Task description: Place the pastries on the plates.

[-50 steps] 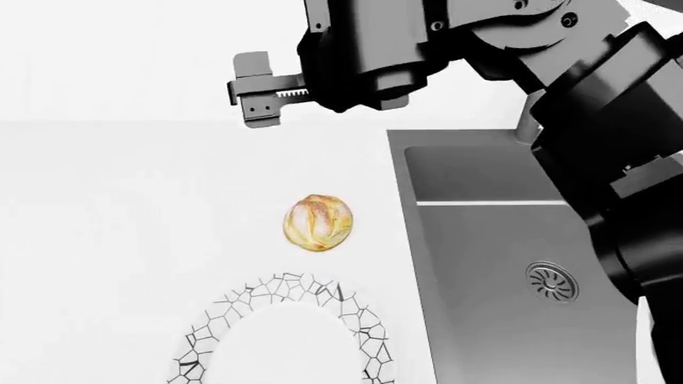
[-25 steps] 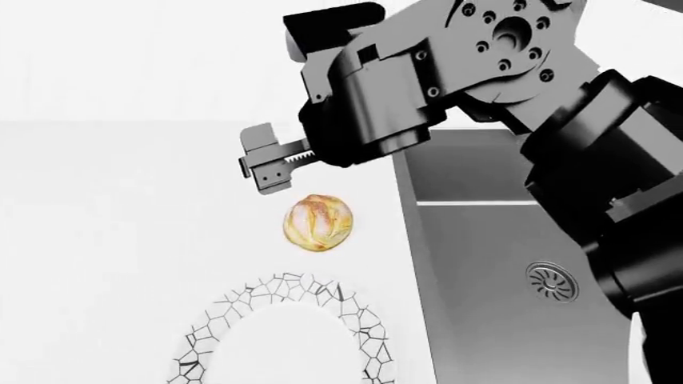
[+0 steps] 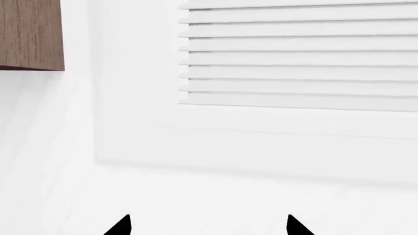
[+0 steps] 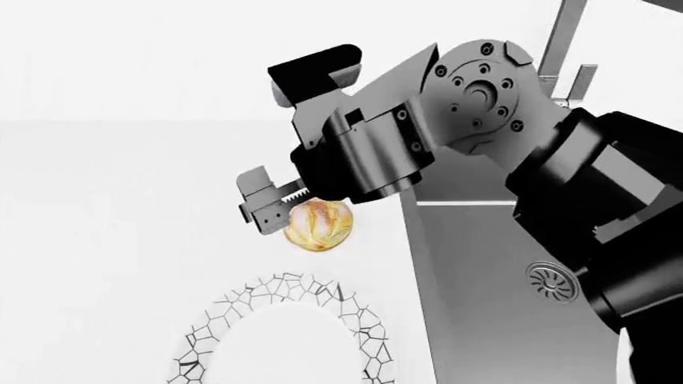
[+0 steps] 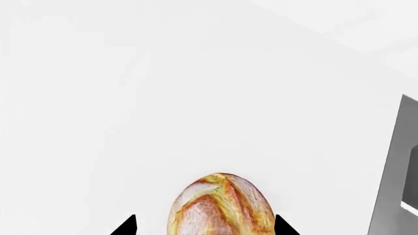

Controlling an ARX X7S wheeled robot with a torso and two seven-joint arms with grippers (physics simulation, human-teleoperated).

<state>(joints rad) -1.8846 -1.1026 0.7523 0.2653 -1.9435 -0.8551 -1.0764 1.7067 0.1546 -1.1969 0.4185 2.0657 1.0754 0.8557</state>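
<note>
My right pincer (image 4: 280, 218) hangs spread wide over the golden bun (image 4: 318, 225), one fingertip on each side, not gripping it. The bun lies on the white counter (image 4: 107, 240), just beyond the empty white plate with black cracked lines (image 4: 369, 336). A steel sink (image 4: 481, 264) sits beside them. My left pincer (image 3: 207, 226) is spread apart, facing a white wall.

Your right arm reaches from the near right toward the far left, wrist bent downward. Your right gripper (image 4: 286, 214) points down with jaws apart, one toothed finger (image 4: 264, 210) exposed. Your left gripper (image 3: 205, 226) shows two separated dark fingertips (image 3: 121, 226).
</note>
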